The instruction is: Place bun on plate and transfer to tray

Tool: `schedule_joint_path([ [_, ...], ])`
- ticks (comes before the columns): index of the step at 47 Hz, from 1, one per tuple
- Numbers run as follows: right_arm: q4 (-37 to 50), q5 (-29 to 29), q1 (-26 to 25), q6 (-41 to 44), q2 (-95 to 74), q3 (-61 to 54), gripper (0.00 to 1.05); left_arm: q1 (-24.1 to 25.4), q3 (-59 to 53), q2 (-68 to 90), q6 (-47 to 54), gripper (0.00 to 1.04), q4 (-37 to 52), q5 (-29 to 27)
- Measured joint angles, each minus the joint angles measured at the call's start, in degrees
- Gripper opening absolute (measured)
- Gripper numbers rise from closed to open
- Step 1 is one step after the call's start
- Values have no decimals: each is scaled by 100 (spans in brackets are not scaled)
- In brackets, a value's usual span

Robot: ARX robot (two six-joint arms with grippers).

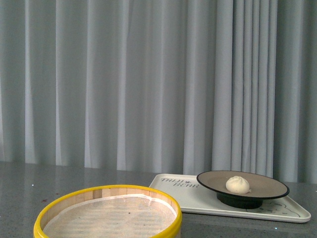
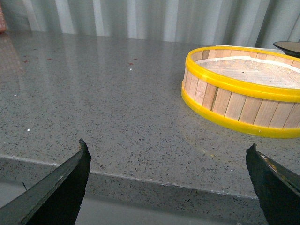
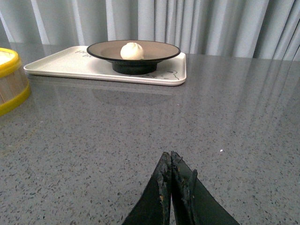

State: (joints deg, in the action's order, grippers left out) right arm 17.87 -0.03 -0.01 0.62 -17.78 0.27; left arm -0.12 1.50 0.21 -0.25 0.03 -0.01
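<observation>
Nearest to me, my left gripper (image 2: 168,183) hangs with its jaws spread wide and nothing between them, at the near edge of the grey speckled stone counter (image 2: 93,108), its dark fingertips (image 2: 77,171) framing bare surface. My right gripper (image 3: 171,176) is closed tight, the two dark tips pressed together with nothing between them, low over the same counter, which is glossy enough to carry pale reflections of what stands beyond. A little further out on my left side sits the wooden steamer basket (image 1: 106,213), its slatted wall banded with yellow rims top and bottom and a pale liner inside. Past it, toward my right, the cream-white tray (image 1: 198,201) lies flat on the counter with dark lettering at its left end. The plate (image 1: 242,184), black-rimmed with a beige-grey inside, stands on the tray on its raised black foot, and the bun (image 1: 237,184) rests on the plate near its middle, pleated top upward. Behind everything, a pale grey curtain (image 1: 148,79) falls in long vertical folds across the whole back of the room, meeting the far edge of the counter.
</observation>
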Motion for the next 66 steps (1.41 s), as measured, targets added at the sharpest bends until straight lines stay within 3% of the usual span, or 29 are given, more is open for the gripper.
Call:
schedule_joint_path([
  [21, -780, 0, 0, 2, 789, 0, 2, 0, 0, 0, 0, 98, 0, 0],
  [26, -1733, -2, 0, 0, 1550, 4, 2, 0, 0, 0, 0, 98, 0, -2],
  [47, -1779, -2, 0, 2, 1755, 4, 2, 0, 0, -2, 0, 98, 0, 0],
  [62, -1779, -2, 0, 2, 1755, 4, 58, 0, 0, -2, 0, 98, 0, -2],
  [66, -1779, -2, 0, 2, 1755, 4, 77, 0, 0, -2, -2, 98, 0, 0],
])
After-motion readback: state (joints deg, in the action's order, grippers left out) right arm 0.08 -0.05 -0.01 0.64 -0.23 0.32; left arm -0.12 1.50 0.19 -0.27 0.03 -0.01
